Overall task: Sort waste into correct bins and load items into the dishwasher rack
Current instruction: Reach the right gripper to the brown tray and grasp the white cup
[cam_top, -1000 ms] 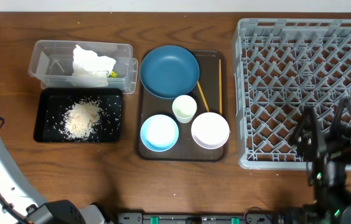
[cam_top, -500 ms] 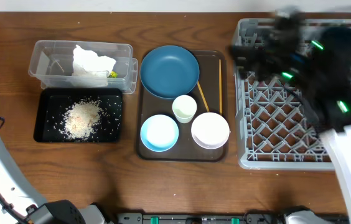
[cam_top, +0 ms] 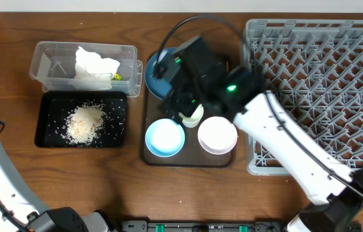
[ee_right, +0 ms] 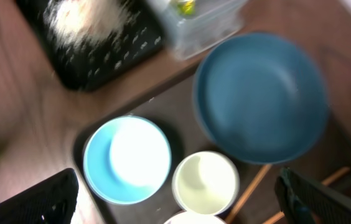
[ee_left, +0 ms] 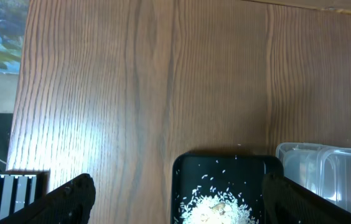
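At the left, the left claw hangs wide open and empty beside the black tray of rice scraps. The clear tub holding tissue sits just beyond. Over the brown serving tray, the right claw, also spread wide and empty, hovers above the pale cup, between the light blue bowl and the dark blue plate. The cup looks light, rigid and smooth, probably slippery, so pinching across its rim wall seems the surest hold. The rack stands at the right.
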Controlling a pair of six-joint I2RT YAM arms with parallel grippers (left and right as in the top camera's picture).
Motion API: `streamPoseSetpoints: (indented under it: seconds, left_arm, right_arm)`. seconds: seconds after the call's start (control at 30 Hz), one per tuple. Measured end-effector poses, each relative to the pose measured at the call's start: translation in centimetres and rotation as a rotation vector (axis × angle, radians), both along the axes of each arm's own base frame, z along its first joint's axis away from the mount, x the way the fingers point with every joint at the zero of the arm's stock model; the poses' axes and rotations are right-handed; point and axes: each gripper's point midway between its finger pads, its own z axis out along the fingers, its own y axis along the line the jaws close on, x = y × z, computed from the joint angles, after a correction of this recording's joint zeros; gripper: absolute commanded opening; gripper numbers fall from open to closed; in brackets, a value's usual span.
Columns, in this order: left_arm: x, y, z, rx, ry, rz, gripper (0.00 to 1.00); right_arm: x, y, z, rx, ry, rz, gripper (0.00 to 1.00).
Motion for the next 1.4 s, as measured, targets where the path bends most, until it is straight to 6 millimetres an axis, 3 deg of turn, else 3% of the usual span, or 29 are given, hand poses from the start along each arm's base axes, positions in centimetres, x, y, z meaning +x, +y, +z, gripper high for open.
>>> streamPoseSetpoints:
  seconds: [0.23,0.4,0.5,0.6,0.73,0.97,1.13,1.4]
  left_arm:
    - [0.0,0.0,0.0,0.0,0.0,0.0,0.88]
    - [0.0,0.0,0.0,0.0,0.0,0.0,0.88]
    - [0.0,0.0,0.0,0.0,0.0,0.0,0.88]
    - [0.0,0.0,0.0,0.0,0.0,0.0,0.88]
    - [0.0,0.0,0.0,0.0,0.0,0.0,0.88]
    - [0.0,0.0,0.0,0.0,0.0,0.0,0.88]
    - [0.0,0.0,0.0,0.0,0.0,0.0,0.88]
    - [0.0,0.0,0.0,0.0,0.0,0.0,0.88]
  right_arm:
    - [-2.9,2.1,-1.5,-0.043,0.036,0.085,0.99]
    - [-2.6,2.5,-3.5,-0.078,0.075,0.011,0.99]
    - [-1.0,2.1,-7.3,-0.158,0.113,-0.115,0.92]
    - [0.1,1.3,-11.4,-0.249,0.144,-0.228,0.78]
    - [0.8,0.6,-14.7,-0.316,0.172,-0.334,0.75]
    - [1.5,0.0,-14.7,-0.308,0.156,-0.441,0.56]
    - [2.2,0.5,-14.4,-0.267,0.139,-0.479,0.59]
    - [2.7,0.5,-16.0,-0.264,0.162,-0.541,0.46]
